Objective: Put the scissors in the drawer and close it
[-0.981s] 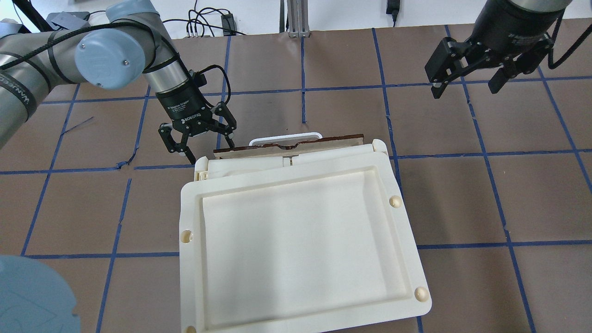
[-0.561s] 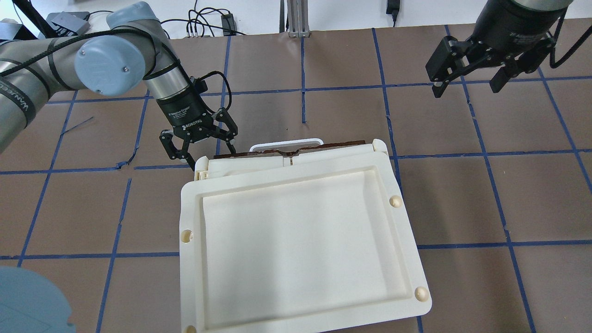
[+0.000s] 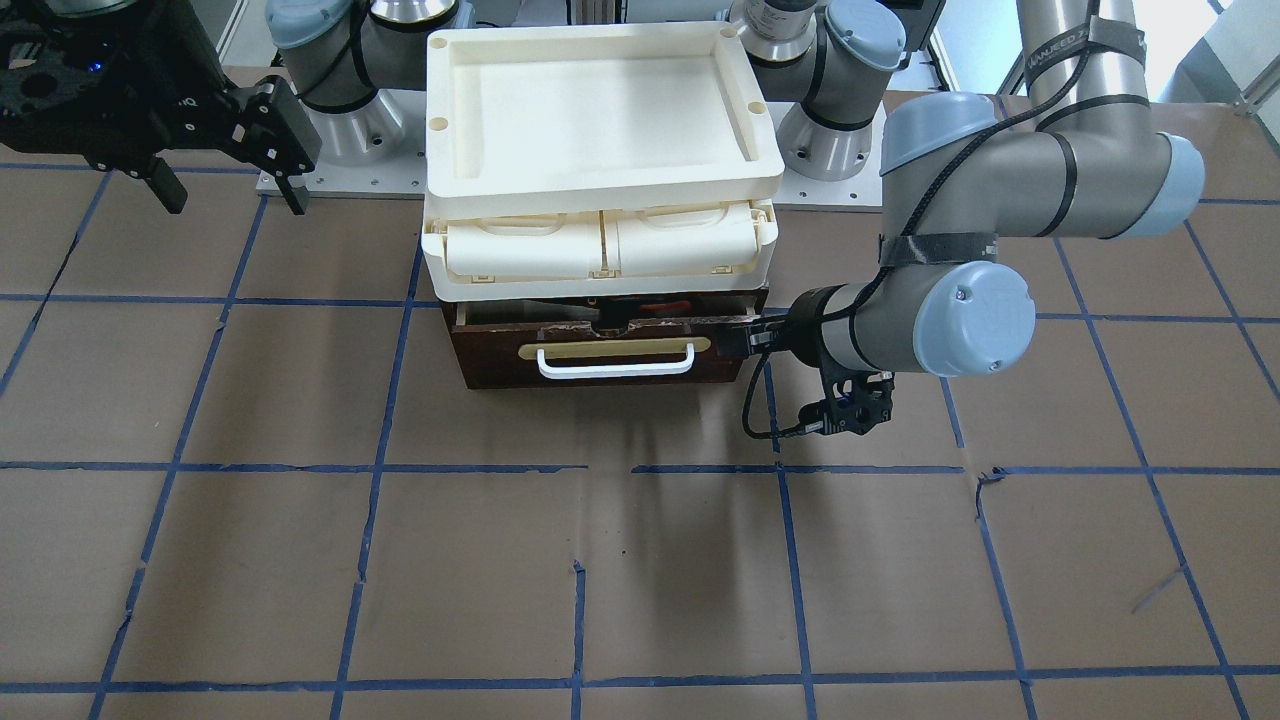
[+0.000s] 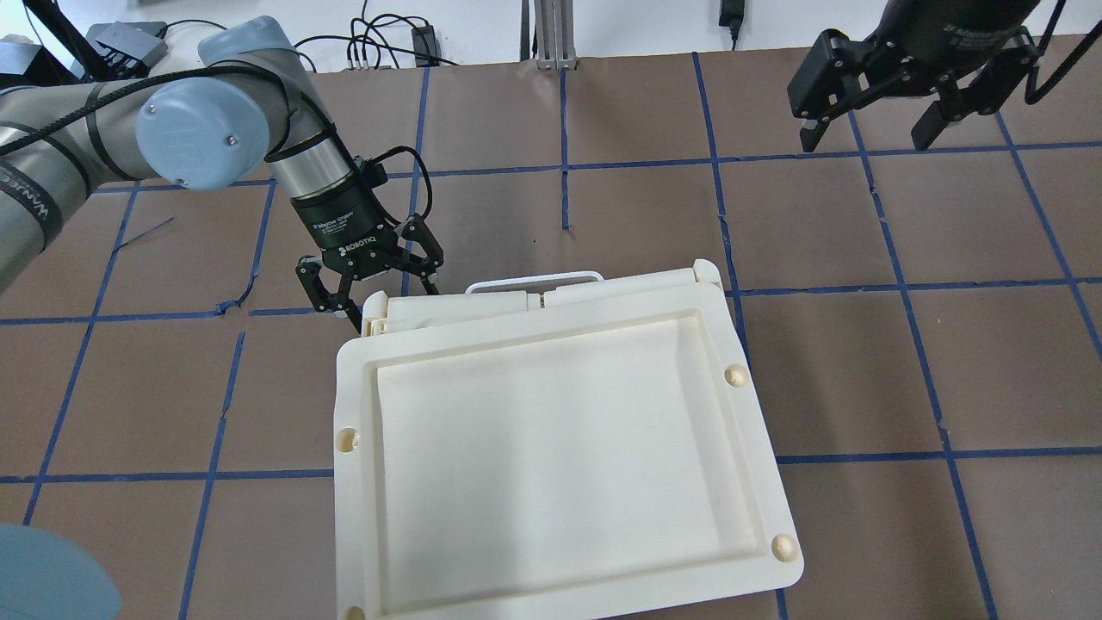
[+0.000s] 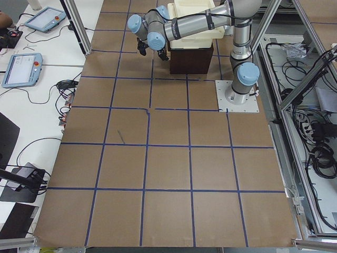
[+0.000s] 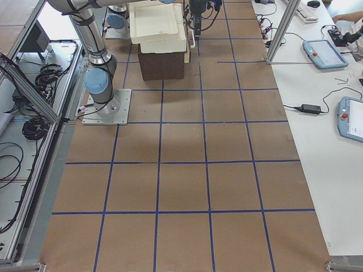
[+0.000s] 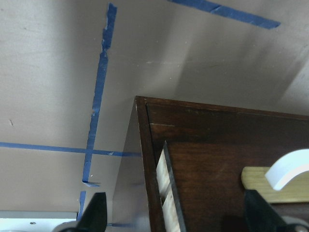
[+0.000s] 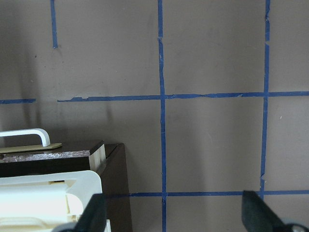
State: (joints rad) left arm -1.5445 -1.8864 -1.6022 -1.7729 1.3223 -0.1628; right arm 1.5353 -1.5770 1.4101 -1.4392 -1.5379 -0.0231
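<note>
Drawer (image 3: 600,362) position is what has changed: a second ago in the overhead view its dark front and a strip of pale wood stood out past the cream box (image 4: 357,413); now only the white bar handle (image 4: 534,280) shows beyond that edge; the closing push is judged almost finished; the front-facing view shows a narrow gap left along the drawer's top, above centre of frame; inside that gap lies a sliver of orange, judged to be the scissors (image 3: 655,310), so they are in the drawer, mostly hidden; the left end effector (image 4: 387,297) is spread wide at the drawer's corner, left of centre in the overhead view, contact unclear; the right end effector (image 4: 868,131) hangs at upper right, fingers apart and holding nothing, well apart from the box on the desk (image 4: 861,370)
</note>
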